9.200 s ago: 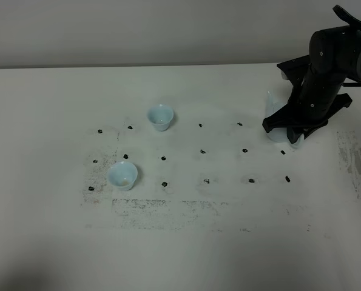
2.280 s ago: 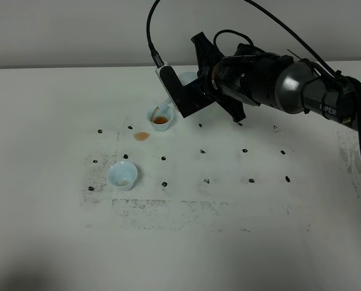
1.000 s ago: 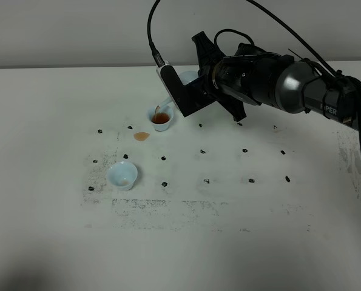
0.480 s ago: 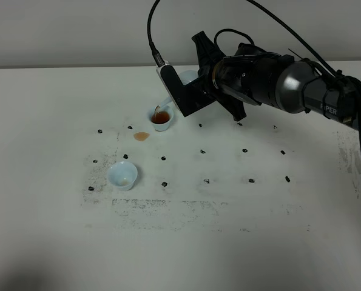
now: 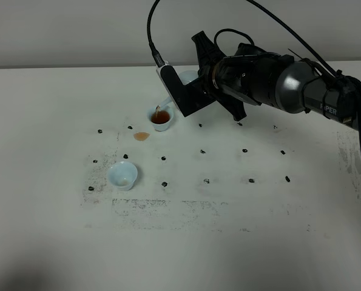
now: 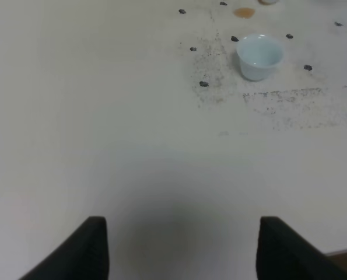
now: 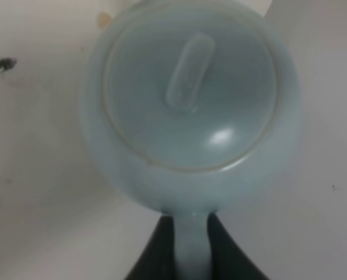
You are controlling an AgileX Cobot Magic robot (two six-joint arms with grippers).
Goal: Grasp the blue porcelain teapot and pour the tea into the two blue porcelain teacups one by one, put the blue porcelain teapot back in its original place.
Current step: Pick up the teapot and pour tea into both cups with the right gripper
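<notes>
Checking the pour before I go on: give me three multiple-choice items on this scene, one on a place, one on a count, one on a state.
1. Where is the spill?
A. On the table, between far cup and near cup.
B. Inside the near cup.
C. At the table's right edge.

2. How many cups hold tea?
A. None.
B. One.
C. Two.

3. How is the teapot?
A. Upright on the table.
B. Tilted over the far cup, handle in the right claw.
C. Lying on its side.

Key:
1 A: the brown patch lies on bare table between them.
2 B: only the far cup shows brown liquid; the near cup is pale inside.
3 B: the spout hangs over the far cup, and the claw is shut on the handle.
</notes>
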